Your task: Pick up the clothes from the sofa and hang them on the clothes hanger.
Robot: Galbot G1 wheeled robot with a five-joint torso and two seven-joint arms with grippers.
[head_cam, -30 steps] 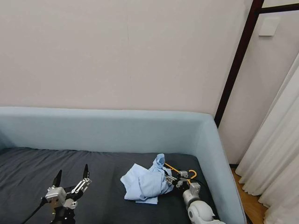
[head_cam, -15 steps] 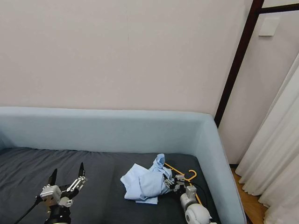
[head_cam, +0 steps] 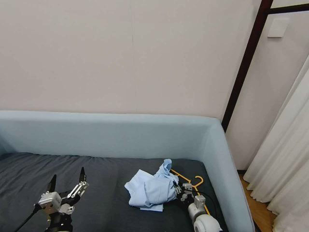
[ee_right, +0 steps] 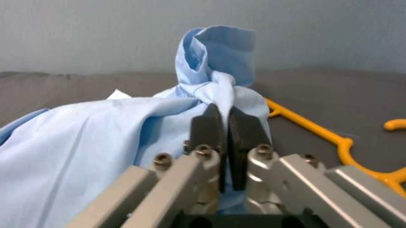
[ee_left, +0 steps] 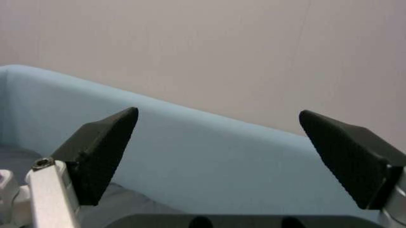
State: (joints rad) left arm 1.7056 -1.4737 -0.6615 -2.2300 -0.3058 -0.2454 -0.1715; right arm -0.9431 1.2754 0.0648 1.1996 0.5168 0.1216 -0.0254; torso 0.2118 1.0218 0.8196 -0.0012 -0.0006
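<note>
Left pincer point(head_cam: 67, 174) higher, right pincer point(head_cam: 176, 188) on shirt point(head_cam: 148, 189)

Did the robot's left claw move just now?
Yes. The open left gripper has slid a little toward the robot's left, farther from the crumpled light blue shirt on the dark grey sofa seat. The right gripper pinches that shirt.

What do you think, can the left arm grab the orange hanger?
Probably not: the left gripper hovers open far along the sofa, with the blue shirt and the right gripper, shut on it, between it and the orange hanger.
</note>
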